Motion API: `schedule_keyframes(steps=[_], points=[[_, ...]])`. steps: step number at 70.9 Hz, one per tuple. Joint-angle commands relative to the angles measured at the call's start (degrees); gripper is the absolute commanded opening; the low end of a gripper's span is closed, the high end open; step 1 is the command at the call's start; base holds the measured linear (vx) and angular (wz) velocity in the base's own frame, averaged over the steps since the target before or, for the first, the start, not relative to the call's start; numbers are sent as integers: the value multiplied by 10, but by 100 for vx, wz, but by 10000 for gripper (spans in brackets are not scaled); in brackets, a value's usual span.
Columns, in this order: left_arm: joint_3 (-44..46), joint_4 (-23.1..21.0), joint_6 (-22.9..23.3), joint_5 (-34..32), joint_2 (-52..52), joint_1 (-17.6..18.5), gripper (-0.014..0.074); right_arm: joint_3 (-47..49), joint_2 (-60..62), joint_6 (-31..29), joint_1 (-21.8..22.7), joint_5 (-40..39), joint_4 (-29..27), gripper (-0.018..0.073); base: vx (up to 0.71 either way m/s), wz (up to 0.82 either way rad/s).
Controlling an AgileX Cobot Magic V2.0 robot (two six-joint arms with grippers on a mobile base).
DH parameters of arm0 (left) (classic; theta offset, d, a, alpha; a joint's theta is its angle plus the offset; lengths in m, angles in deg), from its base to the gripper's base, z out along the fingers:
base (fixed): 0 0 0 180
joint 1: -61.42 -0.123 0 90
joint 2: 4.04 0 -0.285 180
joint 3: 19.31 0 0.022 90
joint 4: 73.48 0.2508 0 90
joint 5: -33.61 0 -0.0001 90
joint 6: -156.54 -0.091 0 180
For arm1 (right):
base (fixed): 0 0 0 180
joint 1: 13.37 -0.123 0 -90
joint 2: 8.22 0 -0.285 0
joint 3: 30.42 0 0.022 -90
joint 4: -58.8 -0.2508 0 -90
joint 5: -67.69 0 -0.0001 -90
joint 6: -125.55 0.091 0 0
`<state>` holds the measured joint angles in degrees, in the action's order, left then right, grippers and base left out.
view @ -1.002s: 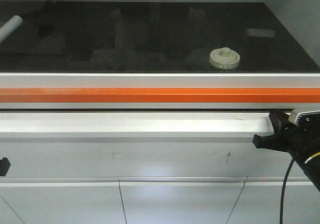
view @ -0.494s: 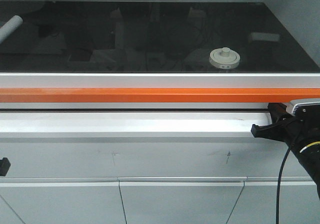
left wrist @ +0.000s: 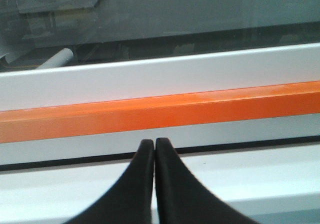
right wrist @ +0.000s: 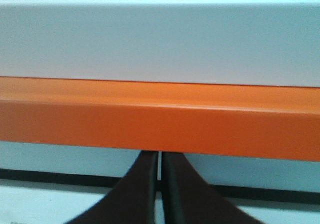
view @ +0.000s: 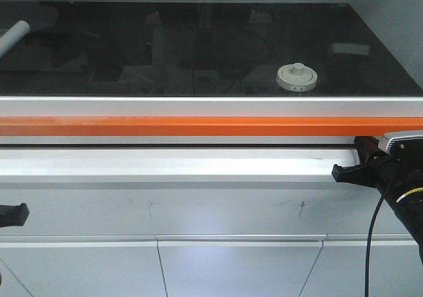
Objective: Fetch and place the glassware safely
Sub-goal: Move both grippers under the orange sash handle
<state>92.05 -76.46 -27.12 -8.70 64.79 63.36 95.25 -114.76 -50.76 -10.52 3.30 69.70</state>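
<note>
The glassware [view: 297, 77], a squat jar under a cream-white round lid with a central knob, stands on the black surface behind the glass pane, right of centre. It shows in neither wrist view. My right gripper [view: 338, 172] is at the right, below and in front of the jar, with its tips pointing forward under the orange bar. In the right wrist view the right gripper [right wrist: 160, 155] is shut on nothing, just under the orange bar. My left gripper [view: 18, 213] pokes in at the left edge, low. In the left wrist view it [left wrist: 154, 143] is shut and empty.
An orange bar [view: 198, 126] and a white frame run across the front of the black surface. Below them lie a white ledge [view: 165, 165] and grey cabinet doors [view: 238, 270]. A white cylinder [view: 14, 36] lies at the far left behind the glass. A black cable [view: 375, 244] hangs from the right arm.
My left gripper has come further into view from the left edge. Over the second, my right gripper shifted slightly left; it has held still for the last half second.
</note>
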Motion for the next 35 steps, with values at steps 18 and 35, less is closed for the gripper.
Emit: schedule_keyframes(steps=[18,35], points=[[99,19,2,-96,160,1,-7,12,18,-4,3,-81,-3,-1,0,0],[123,18,2,-127,249,1,-7,12,18,-4,3,-81,-3,-1,0,0]])
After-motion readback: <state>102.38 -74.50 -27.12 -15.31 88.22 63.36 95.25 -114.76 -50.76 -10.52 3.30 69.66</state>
